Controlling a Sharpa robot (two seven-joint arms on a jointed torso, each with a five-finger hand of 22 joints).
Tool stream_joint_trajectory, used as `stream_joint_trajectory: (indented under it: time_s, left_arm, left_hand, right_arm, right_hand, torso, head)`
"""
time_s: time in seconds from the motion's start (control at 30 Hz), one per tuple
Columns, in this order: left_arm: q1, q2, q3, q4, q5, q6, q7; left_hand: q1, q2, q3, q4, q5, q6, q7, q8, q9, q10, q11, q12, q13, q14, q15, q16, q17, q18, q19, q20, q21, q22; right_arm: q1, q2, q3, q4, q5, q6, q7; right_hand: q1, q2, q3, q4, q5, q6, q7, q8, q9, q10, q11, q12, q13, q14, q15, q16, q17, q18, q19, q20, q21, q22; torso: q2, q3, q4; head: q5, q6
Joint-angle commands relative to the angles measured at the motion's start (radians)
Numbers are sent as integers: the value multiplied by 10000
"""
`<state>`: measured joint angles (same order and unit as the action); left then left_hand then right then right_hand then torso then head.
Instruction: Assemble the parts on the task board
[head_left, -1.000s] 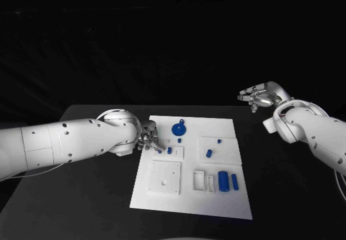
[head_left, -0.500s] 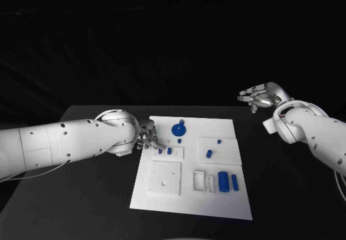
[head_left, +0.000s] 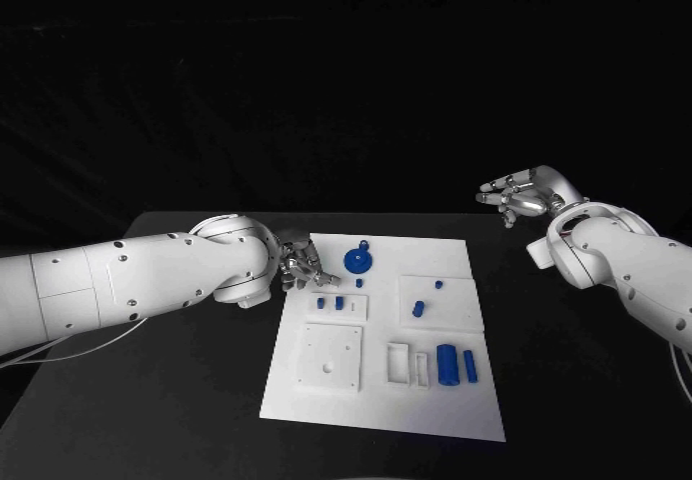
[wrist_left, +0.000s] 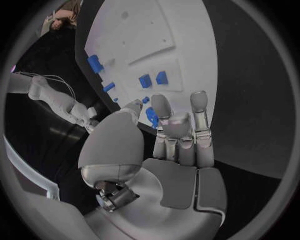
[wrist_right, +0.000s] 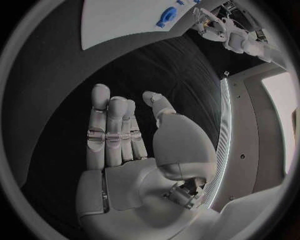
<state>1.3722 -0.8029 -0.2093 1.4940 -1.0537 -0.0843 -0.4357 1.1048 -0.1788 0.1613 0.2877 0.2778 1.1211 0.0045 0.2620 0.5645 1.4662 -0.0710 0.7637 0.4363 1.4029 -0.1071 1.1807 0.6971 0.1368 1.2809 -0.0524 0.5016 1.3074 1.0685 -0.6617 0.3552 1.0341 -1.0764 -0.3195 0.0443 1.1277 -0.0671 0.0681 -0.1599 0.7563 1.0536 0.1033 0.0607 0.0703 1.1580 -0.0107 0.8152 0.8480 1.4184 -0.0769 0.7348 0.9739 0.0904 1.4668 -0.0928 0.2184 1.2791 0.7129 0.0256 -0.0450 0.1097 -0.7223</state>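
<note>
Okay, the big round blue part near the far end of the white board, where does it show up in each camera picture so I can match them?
Head view: round blue part on the task board, just right of the left hand.
Left wrist view: I cannot pick it out for sure among the blue pieces.
Right wrist view: round blue part near the board's edge.
Shared landmark: the white task board.

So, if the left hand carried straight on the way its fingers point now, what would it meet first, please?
Probably the white task board just below its fingers: the left hand points steeply down toward it. Height above the board is unclear.
</note>
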Motion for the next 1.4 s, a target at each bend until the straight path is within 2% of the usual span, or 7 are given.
stream_joint_trajectory:
  time_s: [0.03,0.23,0.4,0.57,0.83,0.93,1.4]
  left_arm:
    - [10,-10,35,46,1027,-1298,1340]
    - [12,86,34,21,1107,-1851,2695]
    - [6,307,-69,-73,396,-2138,3794]
    - [-18,600,-247,-283,-838,-2422,4551]
    - [-172,1163,-316,-902,-2707,-2409,4849]
    - [-228,1362,-320,-1102,-3171,-2224,4797]
    - [-352,1804,-320,-1520,-4227,-1159,4411]
  left_hand:
    - [876,243,-33,-453,-4,-405,173,-175,-432,-53,151,-447,-112,-500,60,-607,-691,-500,-251,-278,-355,-130]
    - [2839,878,-124,-2742,249,-300,577,-885,-2477,-1537,377,-2097,-974,-1651,274,-1723,-1553,-1168,-925,-493,-1586,-898]
    - [3585,980,552,-4078,-26,51,1002,-1748,-4114,-1528,928,-5789,-3739,-2027,644,-1774,-1993,-834,-1251,-213,-1510,-292]
    - [3506,1005,915,-4676,-64,-27,996,-1978,-4669,-2159,1365,-7003,-3760,-1913,872,-1512,-2169,-420,-1402,19,-1015,267]
    - [3018,710,1456,-4893,-294,-286,893,-1982,-4979,-3007,1538,-7035,-3780,-1527,936,-1068,-2714,-141,-1198,190,-501,203]
    - [2951,621,1318,-4781,-826,-396,875,-1984,-4983,-3347,1577,-7029,-3778,-1427,939,-958,-2859,-157,-1081,214,-583,126]
    - [3101,428,780,-4099,-998,-382,913,-1981,-4979,-3370,1566,-7027,-3779,-1374,937,-461,-3496,-213,-638,217,-1173,144]
  right_arm:
    - [-5,3,5,-4,-1,82,103]
    - [-5,-14,5,5,0,85,101]
    - [-5,-26,5,31,2,82,104]
    - [-5,-31,5,67,3,85,103]
    - [-5,-29,5,120,9,89,103]
    - [-5,-25,5,142,10,92,104]
    - [-5,-34,5,190,52,36,185]
  right_hand:
    - [6,-86,-9,46,35,-68,-28,22,-12,-10,2,-11,-16,0,35,-45,-9,156,347,14,-20,-17]
    - [13,-88,5,40,32,-61,-28,21,-12,-13,1,-12,-17,-1,34,-45,-9,157,346,13,-26,-18]
    - [13,-88,5,40,32,-61,-28,21,-12,-13,1,-12,-17,-1,34,-45,-9,157,346,13,-26,-18]
    - [13,-88,5,40,32,-61,-28,21,-12,-13,1,-12,-17,-1,34,-45,-9,157,346,13,-26,-18]
    - [13,-88,5,40,32,-61,-28,21,-12,-13,1,-12,-17,-1,34,-45,-9,157,346,13,-26,-18]
    - [13,-88,5,40,32,-61,-28,21,-12,-13,1,-12,-17,-1,34,-45,-9,157,346,13,-26,-18]
    - [11,-100,98,14,26,-73,-20,23,-13,-61,16,-180,-146,-133,63,-225,-131,151,215,47,-405,-193]
  torso:
    - [0,2,0]
    - [1,2,2]
    - [11,-4,-9]
    - [10,5,-9]
    - [10,3,-17]
    - [15,-4,-21]
    - [4,-3,1]
  head:
    - [-22,15]
    - [-63,24]
    - [-81,46]
    - [-97,53]
    - [-120,63]
    - [-127,71]
    - [-178,19]
